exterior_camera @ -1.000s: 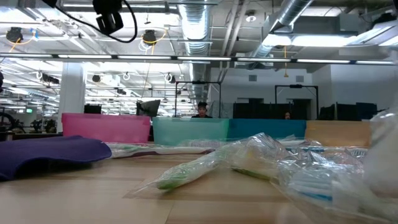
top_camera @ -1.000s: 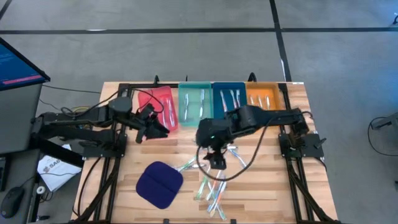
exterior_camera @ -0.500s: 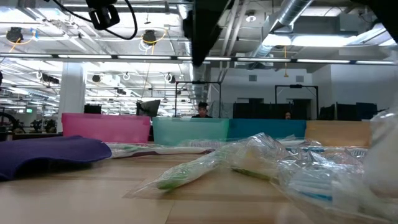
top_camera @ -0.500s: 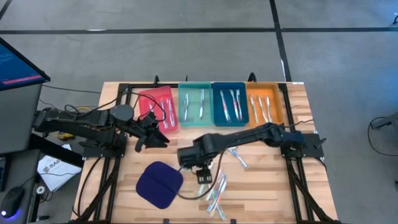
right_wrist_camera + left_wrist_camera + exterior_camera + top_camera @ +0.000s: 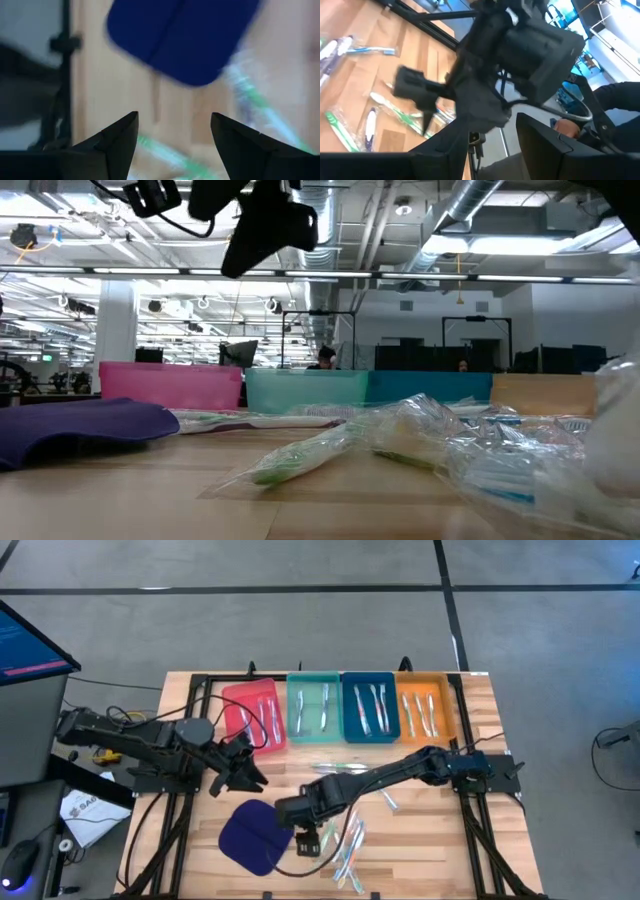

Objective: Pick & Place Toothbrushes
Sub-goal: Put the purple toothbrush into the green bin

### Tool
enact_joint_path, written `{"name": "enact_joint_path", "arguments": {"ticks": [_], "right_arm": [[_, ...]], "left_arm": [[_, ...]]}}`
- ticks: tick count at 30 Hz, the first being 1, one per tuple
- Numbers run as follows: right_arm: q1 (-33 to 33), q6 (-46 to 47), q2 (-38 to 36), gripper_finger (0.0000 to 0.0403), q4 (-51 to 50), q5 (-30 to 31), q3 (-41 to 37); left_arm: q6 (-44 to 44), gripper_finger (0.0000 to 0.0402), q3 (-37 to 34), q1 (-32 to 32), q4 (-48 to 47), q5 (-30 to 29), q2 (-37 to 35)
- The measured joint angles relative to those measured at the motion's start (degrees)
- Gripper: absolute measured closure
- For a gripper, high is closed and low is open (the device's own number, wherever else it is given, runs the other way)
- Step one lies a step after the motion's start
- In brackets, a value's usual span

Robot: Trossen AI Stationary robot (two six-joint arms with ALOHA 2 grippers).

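A: Where are the toothbrushes [image 5: 345, 845]?

B: A loose heap of them, most in clear wrappers, lies on the counter [image 5: 440, 840] just beside the right gripper [image 5: 308, 837], on the side away from the dark blue cloth pad [image 5: 256, 836]. A few more [image 5: 345, 768] lie apart from the heap, behind the right arm towards the trays. Others are sorted already: some in the red tray [image 5: 250, 712], some in the teal tray [image 5: 313, 707], some in the blue tray [image 5: 369, 705] and some in the orange tray [image 5: 427, 707].

A: And the right gripper itself?

B: It hangs over the near edge of the heap, between the brushes and the pad. In its wrist view the two fingers [image 5: 116, 141] stand well apart with nothing between them; the pad [image 5: 182, 35] and green-handled brushes [image 5: 260, 110] lie below.

A: The left one?

B: The left gripper [image 5: 243, 762] is off to the pad's far side, near the red tray, well apart from the heap. Its fingers [image 5: 542, 142] stand partly apart and hold nothing. Its wrist view looks across at the right arm, with brushes [image 5: 350, 47] on the counter beyond.

A: The level view?

B: Wrapped brushes [image 5: 330, 445] in front, the pad [image 5: 85, 425] to one side, the tray walls behind.
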Motion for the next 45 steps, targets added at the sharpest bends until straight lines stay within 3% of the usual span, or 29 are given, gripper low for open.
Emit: {"name": "enact_joint_path", "arguments": {"ticks": [6, 12, 14, 19, 23, 27, 37, 40, 45], "right_arm": [[1.1, 4.8, -0.2, 0.0159, 0.9, 8.9, 0.1], [2.1, 8.7, -0.6, 0.0159, 7.9, 11.1, -3.8], [1.8, 8.9, -2.8, 0.0159, 12.7, 8.8, -9.9], [1.1, 15.2, -14.1, 0.0167, 38.4, 1.0, -32.1], [2.8, 18.8, -20.0, 0.0185, 49.1, 5.8, -44.6], [4.1, 15.0, -21.2, 0.0204, 46.5, 7.5, -48.5], [2.7, -0.6, -20.8, 0.0247, 42.5, 10.8, -48.5], [1.8, -2.2, -20.8, 0.0258, 43.7, 11.6, -50.6], [-0.5, 3.2, -20.7, 0.0272, 49.2, 6.3, -56.2]], "left_arm": [[-0.1, 0.0243, 0.0, -1.4, -0.2, -1.8, 0.0], [0.1, 0.0243, 0.0, -2.5, -0.2, -2.7, 0.0], [0.1, 0.0243, 0.0, -2.8, -0.2, -2.7, 0.0], [0.1, 0.0243, 0.0, -3.8, -0.2, -2.8, 0.0], [0.9, 0.0243, 0.0, -3.9, -0.2, -3.4, 0.0], [2.9, 0.0243, 0.0, -3.8, -0.2, -5.8, 0.0], [1.3, 0.0243, 0.0, -3.7, -0.1, -9.3, 0.0], [1.1, 0.0243, 0.0, -3.7, -0.1, -10.3, 0.0], [1.0, 0.0243, 0.0, -3.7, 0.0, -12.5, 0.0]]}}
